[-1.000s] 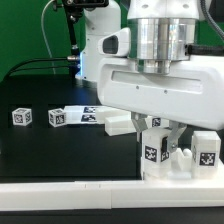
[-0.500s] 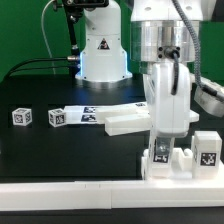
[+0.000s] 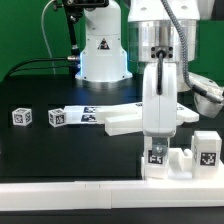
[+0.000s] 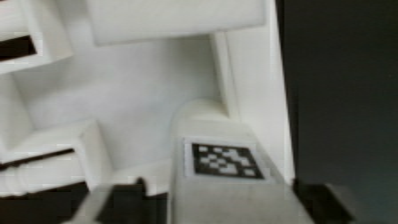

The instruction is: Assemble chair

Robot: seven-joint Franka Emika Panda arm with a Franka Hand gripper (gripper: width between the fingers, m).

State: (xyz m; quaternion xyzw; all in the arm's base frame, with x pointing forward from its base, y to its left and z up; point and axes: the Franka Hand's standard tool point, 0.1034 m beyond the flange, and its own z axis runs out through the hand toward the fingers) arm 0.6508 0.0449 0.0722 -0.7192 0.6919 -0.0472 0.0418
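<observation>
A robot lab, my black desk (image 3: pixel 40 85), a green wall (image 3: pixel 212 45) behind, my white robot base (image 3: pixel 103 55), little tagged cubes (image 3: pixel 22 117)

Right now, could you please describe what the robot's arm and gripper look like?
The arm is glossy white with a silver wrist collar and black cables beside it. The gripper has a boxy white body and two dark fingers.

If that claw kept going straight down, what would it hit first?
Most likely the chair: the gripper points down at its tagged upright piece, which stands between the open jaws. Just how near, I can't tell.
</observation>
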